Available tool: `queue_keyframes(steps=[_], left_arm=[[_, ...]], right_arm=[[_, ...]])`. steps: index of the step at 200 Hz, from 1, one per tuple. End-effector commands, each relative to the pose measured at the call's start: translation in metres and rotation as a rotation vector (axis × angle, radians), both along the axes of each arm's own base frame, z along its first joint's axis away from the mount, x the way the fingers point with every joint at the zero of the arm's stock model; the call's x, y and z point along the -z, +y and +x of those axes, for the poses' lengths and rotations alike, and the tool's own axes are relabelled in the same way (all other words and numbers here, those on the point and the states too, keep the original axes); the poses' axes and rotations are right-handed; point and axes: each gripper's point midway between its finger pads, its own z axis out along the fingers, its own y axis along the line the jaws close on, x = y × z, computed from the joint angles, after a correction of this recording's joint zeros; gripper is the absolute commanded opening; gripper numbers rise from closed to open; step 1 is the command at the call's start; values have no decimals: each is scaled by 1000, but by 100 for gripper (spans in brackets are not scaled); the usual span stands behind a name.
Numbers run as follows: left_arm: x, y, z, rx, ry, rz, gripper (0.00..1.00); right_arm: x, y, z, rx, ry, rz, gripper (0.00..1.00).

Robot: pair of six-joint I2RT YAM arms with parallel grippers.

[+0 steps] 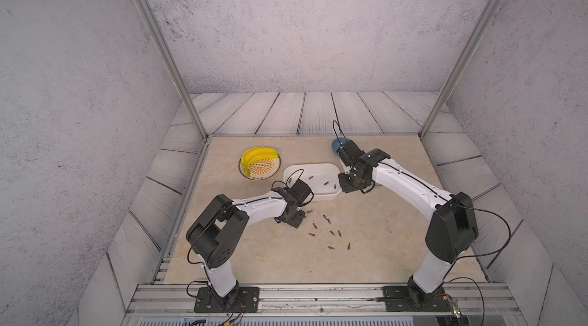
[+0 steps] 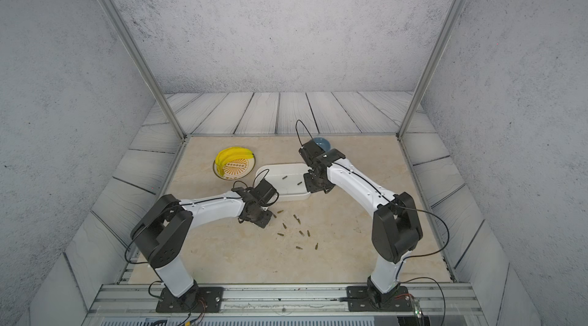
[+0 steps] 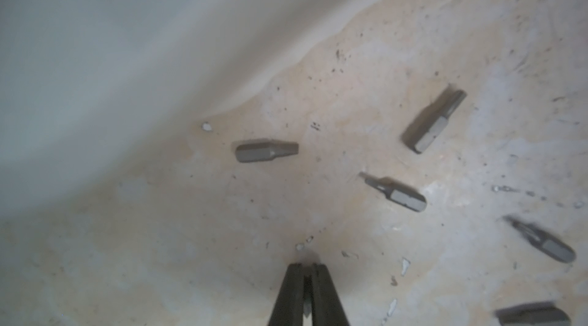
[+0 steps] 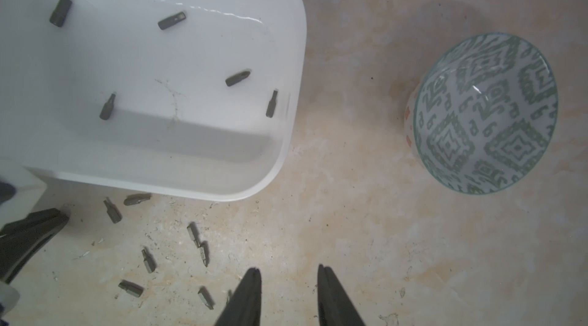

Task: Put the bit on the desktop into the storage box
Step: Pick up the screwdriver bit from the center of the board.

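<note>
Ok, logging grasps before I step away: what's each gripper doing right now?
Left gripper: shut, with what looks like a bit pinched between its fingers.
Right gripper: open, holding nothing.

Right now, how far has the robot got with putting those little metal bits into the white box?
Done: five bits lie inside the storage box. In hand: the left gripper is shut close to the desktop, apparently pinching a bit; the right gripper hangs open and empty. Left: at least seven loose bits lie on the desktop beside the box.
</note>
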Motion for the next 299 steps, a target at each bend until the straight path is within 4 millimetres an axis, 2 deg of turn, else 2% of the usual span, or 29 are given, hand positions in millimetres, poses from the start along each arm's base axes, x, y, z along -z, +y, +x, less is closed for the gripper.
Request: queue_keyframes(steps=[1,83,132,150,166,189,200,239,256,299], left_arm=[[4,6,-14,1,57,16,0],[-40,6,-9,-1,-10,-13,0],[-78,-11,12,34,-54,-37,0],[-85,-16,16,43,-57,-40,0],[-80,-12,15,33,-45,-17,0],[-61,2,7,-15,-6,31,17],[-51,5,3,-31,16,35,22],[-25,12,-7,-71,60,53,27],[-20,15,-7,-79,61,68,30],[-9,15,-8,-85,80,65,30]], right_arm=[[0,-12,-7,32,-10,-21,35],[16,-20,-23,55,24,-19,34],[28,-28,-41,78,41,-5,34],[34,-31,-45,80,55,-9,34],[36,-33,-48,82,62,-18,34],[35,-34,-49,83,54,-14,34],[33,-33,-48,81,50,-10,34],[31,-33,-47,73,48,-15,34],[31,-34,-48,74,52,-16,34],[32,-34,-48,74,53,-19,34]])
